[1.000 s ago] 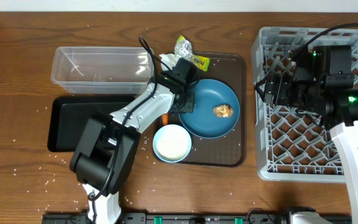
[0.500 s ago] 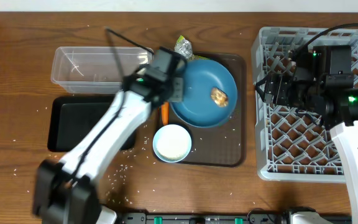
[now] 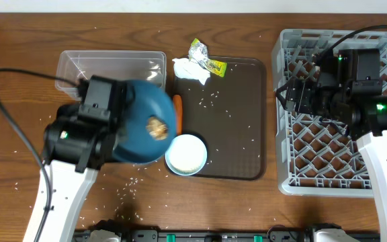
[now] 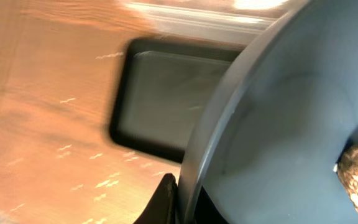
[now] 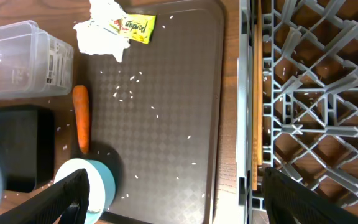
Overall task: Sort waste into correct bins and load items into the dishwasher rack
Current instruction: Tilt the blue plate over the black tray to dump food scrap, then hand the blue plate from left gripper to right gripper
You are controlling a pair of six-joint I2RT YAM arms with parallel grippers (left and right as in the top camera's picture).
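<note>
My left gripper (image 4: 182, 202) is shut on the rim of the dark-blue plate (image 3: 136, 121), holding it tilted above the black tray (image 4: 160, 106). The brown food lump (image 3: 156, 128) lies on the plate. The clear tub (image 3: 109, 67) stands just behind. A white tissue (image 3: 190, 69) and a yellow-green wrapper (image 3: 207, 59) lie at the brown tray's far left corner. The carrot (image 3: 177, 109) and a light-blue cup (image 3: 185, 153) with a white inside sit at its left side. My right gripper (image 5: 185, 205) hangs open over the left edge of the grey rack (image 3: 334, 114), nothing between its fingers.
The brown serving tray (image 3: 230, 128) lies in the middle with loose rice grains (image 5: 129, 93) on it, and more grains are scattered on the wooden table (image 3: 133, 185). A thin wooden stick (image 5: 257, 106) lies along the rack's left edge.
My left arm has lifted the plate with the food lump off the brown tray and swung it left over the black tray. The right arm has not moved.
</note>
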